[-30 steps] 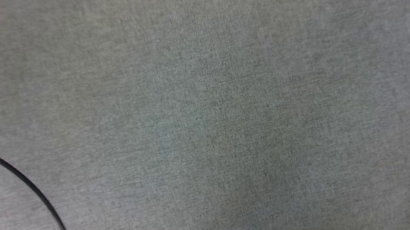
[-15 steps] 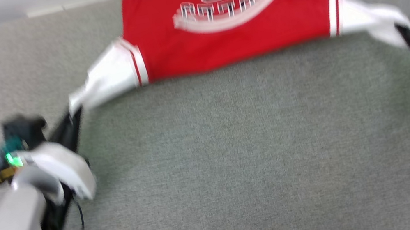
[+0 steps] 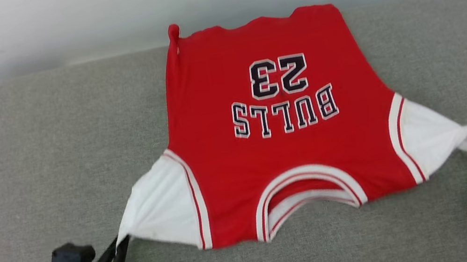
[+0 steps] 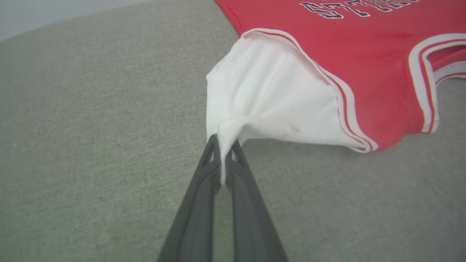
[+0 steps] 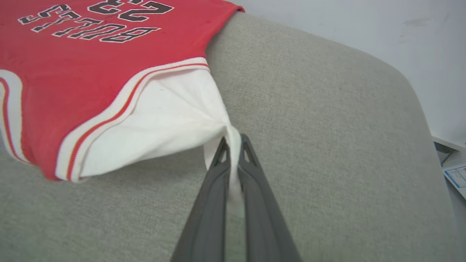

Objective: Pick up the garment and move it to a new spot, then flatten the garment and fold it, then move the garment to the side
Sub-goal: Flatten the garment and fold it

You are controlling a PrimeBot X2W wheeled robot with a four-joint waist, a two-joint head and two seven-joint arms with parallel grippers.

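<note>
Head view: garment [image 3: 285,155] centred, open cushion [image 3: 29,160] either side.

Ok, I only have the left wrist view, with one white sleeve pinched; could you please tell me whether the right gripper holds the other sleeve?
Observer: Yes, the right gripper is shut on the other white sleeve of the red jersey-style T-shirt with striped trim.
Operator: Thanks. Is the shirt flat at the far end?
Observer: Mostly; the hem is bunched into a small nub at its corner on the robot's left.
Operator: And which way does the print read?
Observer: In the head view the black white-outlined number 23 reads upside down, beyond the letters.
</note>
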